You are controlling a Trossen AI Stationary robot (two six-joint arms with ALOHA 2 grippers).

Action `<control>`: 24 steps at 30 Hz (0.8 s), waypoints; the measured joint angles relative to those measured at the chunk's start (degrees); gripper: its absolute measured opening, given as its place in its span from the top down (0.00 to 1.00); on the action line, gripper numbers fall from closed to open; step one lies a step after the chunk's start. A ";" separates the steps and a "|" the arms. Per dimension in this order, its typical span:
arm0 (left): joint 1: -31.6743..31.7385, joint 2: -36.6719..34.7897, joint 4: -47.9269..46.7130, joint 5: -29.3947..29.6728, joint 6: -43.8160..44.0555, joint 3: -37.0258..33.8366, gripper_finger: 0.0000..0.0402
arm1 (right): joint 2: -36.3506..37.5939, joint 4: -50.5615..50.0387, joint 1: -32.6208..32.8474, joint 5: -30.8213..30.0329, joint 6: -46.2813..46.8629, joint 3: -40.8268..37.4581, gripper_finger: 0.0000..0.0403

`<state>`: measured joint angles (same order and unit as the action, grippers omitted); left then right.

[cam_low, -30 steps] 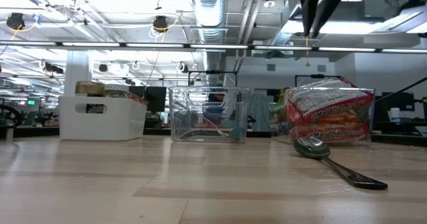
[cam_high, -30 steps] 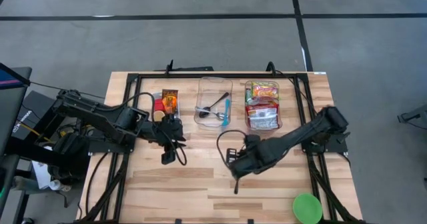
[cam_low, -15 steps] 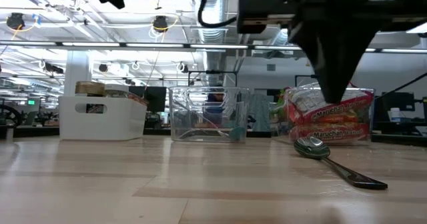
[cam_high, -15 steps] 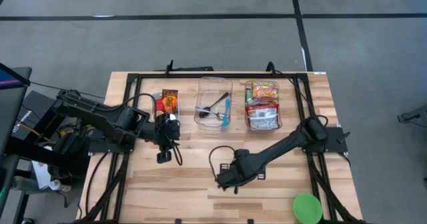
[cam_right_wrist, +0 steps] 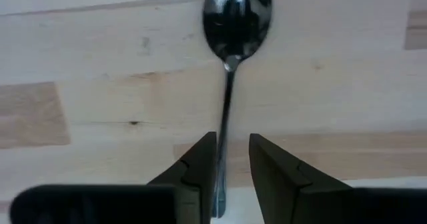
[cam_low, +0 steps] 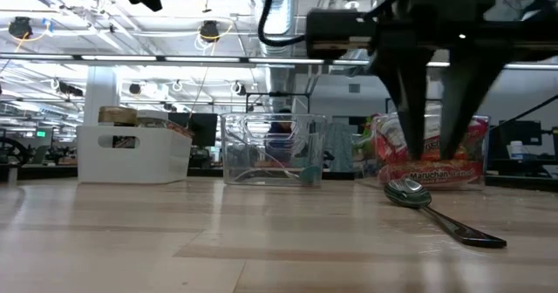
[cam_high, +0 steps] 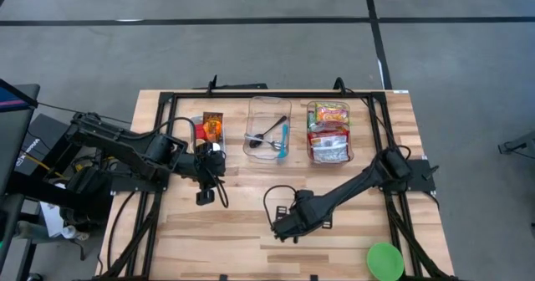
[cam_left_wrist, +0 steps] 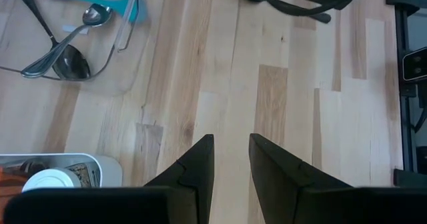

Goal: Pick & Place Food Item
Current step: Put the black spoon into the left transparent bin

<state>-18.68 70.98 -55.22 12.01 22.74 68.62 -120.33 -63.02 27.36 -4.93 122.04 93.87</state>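
Spoon (cam_right_wrist: 235, 24) lies flat under open right claw (cam_right_wrist: 232, 159)

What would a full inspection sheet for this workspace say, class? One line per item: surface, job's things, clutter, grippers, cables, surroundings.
Surface: wooden table, bare planks in front.
Job's things: spoon lying flat on the table; clear bin holding utensils; bin of food packets; white bin with snacks.
Clutter: green lid at the table's front right corner.
Grippers: right gripper open, straddling the spoon's handle; left gripper open, empty, near the white bin.
Cables: black cable loop on the right arm.
Surroundings: grey floor with black lines; workshop room behind.
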 joint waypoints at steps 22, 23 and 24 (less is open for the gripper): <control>0.00 0.00 0.11 -0.17 0.04 -0.02 0.78 | 0.04 3.53 -0.18 -2.24 3.74 -3.18 0.78; 0.00 0.00 0.13 -0.17 0.04 -0.02 0.78 | 0.04 3.47 -0.22 -2.49 3.74 -3.18 0.78; -0.01 0.00 0.13 -0.17 0.04 -0.02 0.78 | 0.04 3.58 -0.24 -2.80 3.69 -3.18 0.78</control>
<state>-18.69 70.98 -55.09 11.84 22.79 68.60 -120.29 -59.44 27.11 -7.73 125.73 90.70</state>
